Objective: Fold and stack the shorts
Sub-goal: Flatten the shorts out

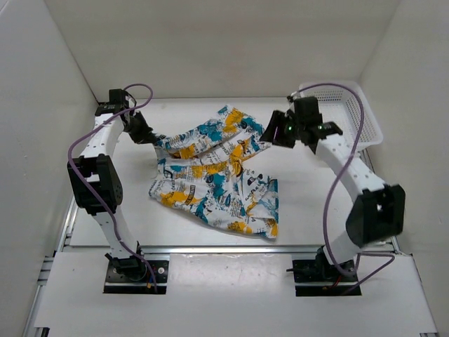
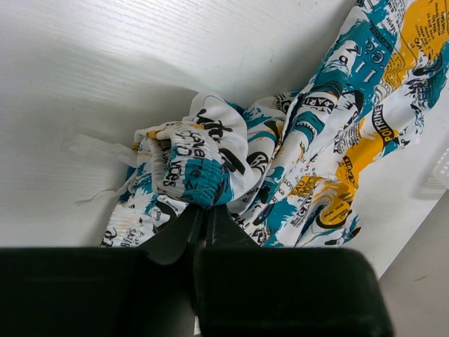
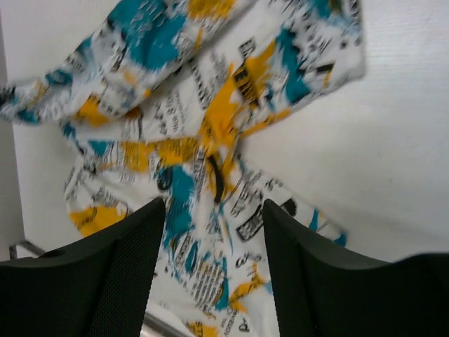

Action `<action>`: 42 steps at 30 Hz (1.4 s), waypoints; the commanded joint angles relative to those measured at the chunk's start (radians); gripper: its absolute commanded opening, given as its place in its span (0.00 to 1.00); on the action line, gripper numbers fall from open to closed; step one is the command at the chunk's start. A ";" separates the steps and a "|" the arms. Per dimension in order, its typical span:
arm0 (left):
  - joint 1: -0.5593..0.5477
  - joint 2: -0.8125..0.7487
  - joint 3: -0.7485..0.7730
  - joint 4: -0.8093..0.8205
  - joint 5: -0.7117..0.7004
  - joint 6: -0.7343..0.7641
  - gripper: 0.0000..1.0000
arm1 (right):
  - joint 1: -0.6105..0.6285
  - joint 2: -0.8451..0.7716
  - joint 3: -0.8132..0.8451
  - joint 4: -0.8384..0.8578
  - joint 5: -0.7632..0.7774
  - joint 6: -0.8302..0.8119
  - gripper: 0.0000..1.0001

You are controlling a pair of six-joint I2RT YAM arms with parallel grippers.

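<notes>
Our left end effector (image 2: 203, 213) pinches soft white teal-yellow printed shorts (image 2: 316, 140); right end effector (image 3: 214, 207) gapes empty, so we risk one-sided bunching.

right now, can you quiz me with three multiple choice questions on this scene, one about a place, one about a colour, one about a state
1. Where is the white mesh basket?
A) far right corner of the table
B) near left corner
C) between the arm bases

2. Which colour is in the print on the shorts?
A) pink
B) teal
C) purple

3. What is the left tool doing?
A) hanging open over bare table
B) gripping the basket
C) shut on the shorts

Answers:
1 A: the top view shows it at the far right corner.
2 B: teal patches sit among yellow-orange and black.
3 C: the left wrist view shows it clamped on a bunched fold of fabric.
</notes>
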 commanded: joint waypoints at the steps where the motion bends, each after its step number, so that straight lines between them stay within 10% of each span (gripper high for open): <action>1: 0.004 -0.021 0.023 0.012 -0.002 0.009 0.10 | 0.071 -0.122 -0.233 0.040 0.042 -0.020 0.60; 8: 0.004 -0.030 0.005 0.012 -0.002 0.018 0.10 | 0.239 -0.270 -0.550 0.050 0.116 0.054 0.66; 22: 0.013 -0.060 -0.023 0.012 0.008 0.036 0.10 | 0.259 -0.008 -0.500 0.162 0.119 0.074 0.66; 26: 0.013 -0.060 -0.023 0.012 0.008 0.036 0.10 | 0.259 0.002 -0.499 0.171 0.139 0.074 0.55; 33: 0.013 -0.060 -0.032 0.012 0.008 0.046 0.10 | 0.259 0.002 -0.489 0.162 0.206 0.085 0.00; 42: 0.022 -0.060 -0.041 0.012 0.008 0.055 0.10 | 0.202 -0.106 -0.417 0.059 0.354 0.030 0.00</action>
